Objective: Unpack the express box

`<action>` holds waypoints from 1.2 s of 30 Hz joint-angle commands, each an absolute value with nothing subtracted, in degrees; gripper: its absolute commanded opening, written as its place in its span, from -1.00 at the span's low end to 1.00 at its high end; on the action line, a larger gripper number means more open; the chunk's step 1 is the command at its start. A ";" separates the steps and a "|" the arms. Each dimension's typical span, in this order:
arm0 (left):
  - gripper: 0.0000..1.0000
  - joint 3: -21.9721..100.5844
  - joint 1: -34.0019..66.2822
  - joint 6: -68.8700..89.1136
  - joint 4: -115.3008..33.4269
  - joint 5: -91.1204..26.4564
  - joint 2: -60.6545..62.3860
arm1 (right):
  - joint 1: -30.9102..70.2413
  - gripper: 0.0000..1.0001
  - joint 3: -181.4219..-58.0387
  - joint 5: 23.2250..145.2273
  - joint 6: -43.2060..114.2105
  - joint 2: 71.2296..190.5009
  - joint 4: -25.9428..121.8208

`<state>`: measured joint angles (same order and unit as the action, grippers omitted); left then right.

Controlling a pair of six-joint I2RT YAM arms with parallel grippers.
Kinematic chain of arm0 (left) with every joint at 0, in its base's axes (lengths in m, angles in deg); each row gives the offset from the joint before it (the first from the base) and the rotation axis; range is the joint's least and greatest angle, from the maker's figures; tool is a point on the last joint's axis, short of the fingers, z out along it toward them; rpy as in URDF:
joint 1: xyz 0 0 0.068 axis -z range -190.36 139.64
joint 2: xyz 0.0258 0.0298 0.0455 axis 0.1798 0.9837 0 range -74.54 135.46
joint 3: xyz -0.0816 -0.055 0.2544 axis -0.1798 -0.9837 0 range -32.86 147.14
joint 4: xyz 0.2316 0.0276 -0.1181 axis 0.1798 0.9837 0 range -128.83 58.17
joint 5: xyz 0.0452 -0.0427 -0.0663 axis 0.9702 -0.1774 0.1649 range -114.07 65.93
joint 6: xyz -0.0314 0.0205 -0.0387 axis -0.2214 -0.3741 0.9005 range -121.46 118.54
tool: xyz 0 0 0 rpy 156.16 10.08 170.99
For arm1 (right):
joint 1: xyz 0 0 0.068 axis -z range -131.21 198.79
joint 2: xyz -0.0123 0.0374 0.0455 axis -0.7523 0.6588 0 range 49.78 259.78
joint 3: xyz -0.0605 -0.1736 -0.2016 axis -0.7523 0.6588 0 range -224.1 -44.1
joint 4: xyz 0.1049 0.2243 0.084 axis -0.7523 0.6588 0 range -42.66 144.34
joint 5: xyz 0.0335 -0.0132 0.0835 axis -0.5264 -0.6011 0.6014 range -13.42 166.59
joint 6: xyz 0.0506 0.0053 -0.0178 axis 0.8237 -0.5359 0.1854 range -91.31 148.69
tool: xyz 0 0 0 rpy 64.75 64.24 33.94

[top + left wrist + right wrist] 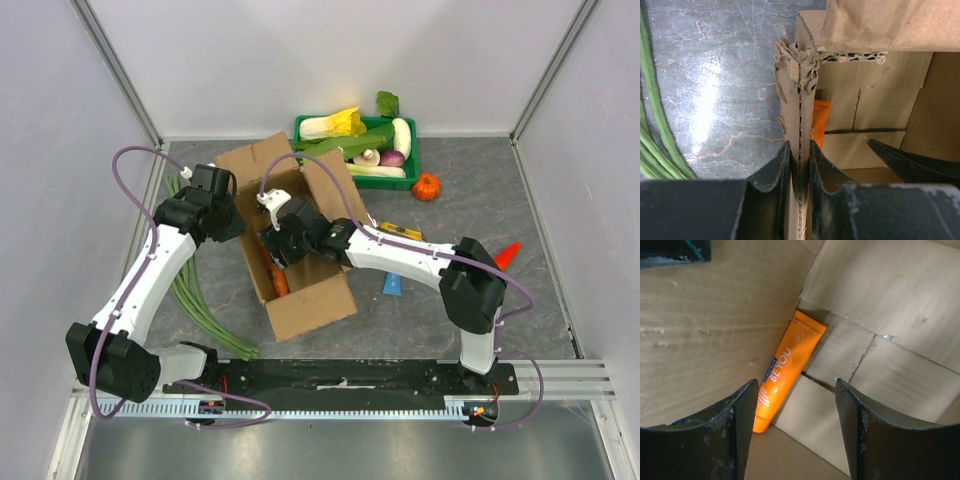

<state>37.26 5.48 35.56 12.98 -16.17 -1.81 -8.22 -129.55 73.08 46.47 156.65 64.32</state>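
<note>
Express box [310, 305] corrugated, frayed edge | left tool [799, 150] pinching it | right tool [796, 385] wide inside

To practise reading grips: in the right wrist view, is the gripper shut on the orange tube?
No, the right gripper is wide open, and the tube lies against the box wall.

One box [310, 300], one tray [412, 165], apparently one tube [785, 372]
</note>
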 commanded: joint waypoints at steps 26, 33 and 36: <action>-0.96 34.11 5.55 38.53 5.64 -18.44 -7.22 | -11.50 -0.08 -138.05 58.13 50.74 172.30 65.80; -0.97 35.16 5.55 38.09 7.22 -16.17 -6.95 | -11.41 -0.42 -137.26 56.11 51.36 168.71 65.89; -0.96 35.86 5.64 38.01 8.80 -14.85 -6.43 | -11.41 -0.44 -136.56 55.32 51.54 165.90 65.45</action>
<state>33.16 5.50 36.96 9.26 -16.85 -5.02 -11.74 -136.19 59.44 51.63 170.45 64.97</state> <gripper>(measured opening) 0.214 0.332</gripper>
